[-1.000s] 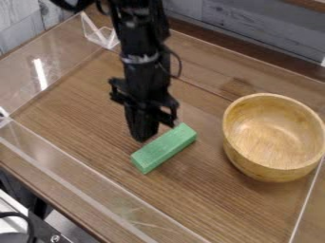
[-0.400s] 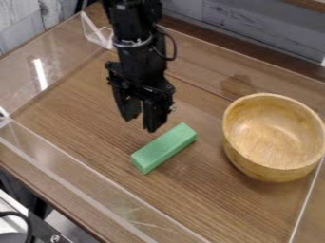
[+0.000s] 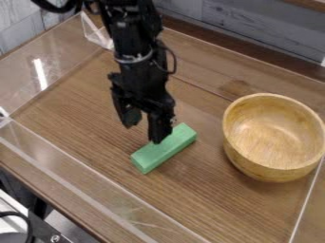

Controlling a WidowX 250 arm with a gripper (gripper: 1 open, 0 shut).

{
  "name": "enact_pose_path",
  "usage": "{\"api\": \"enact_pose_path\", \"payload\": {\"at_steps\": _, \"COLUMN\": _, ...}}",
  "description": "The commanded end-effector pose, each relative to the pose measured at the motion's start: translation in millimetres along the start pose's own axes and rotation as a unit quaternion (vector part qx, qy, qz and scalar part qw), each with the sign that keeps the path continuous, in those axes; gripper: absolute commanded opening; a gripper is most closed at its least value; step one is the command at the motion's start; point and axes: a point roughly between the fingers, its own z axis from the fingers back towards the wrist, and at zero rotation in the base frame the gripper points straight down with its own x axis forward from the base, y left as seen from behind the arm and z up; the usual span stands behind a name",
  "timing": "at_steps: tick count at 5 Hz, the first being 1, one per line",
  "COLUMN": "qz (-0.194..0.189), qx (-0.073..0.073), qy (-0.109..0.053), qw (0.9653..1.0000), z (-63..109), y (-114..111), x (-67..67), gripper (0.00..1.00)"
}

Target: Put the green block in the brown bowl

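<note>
The green block lies flat on the wooden table, left of the brown bowl. The bowl holds nothing and stands at the right side. My gripper hangs from the black arm just above the block's upper left side. Its two dark fingers stand apart, open, with nothing between them. The right finger's tip sits close over the block's upper part; I cannot tell whether it touches.
A clear plastic wall rims the wooden table on the left and front. A grey slatted wall runs along the back. A clear plastic bracket stands at the far left corner.
The gripper went from shut near the block to open. It rose and shifted left, then came back down over the block's upper left side. Block and bowl stayed put.
</note>
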Motion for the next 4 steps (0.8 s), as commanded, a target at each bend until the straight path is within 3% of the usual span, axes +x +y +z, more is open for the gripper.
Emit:
{"api": "enact_pose_path", "payload": {"at_steps": 1, "qz": -0.013, "qx": 0.005, "qy": -0.023, "qw": 0.9996, "z": -3.9, "y": -3.2, "x": 6.2, "gripper": 1.00}}
{"api": "enact_pose_path", "payload": {"at_steps": 3, "qz": -0.019, "qx": 0.005, "qy": -0.031, "qw": 0.9993, "z": -22.4, "y": -5.5, "x": 7.2, "gripper": 1.00}}
{"api": "enact_pose_path", "payload": {"at_steps": 4, "qz": -0.016, "qx": 0.003, "qy": -0.033, "qw": 0.9993, "z": -28.1, "y": -5.4, "x": 7.8, "gripper": 0.00}}
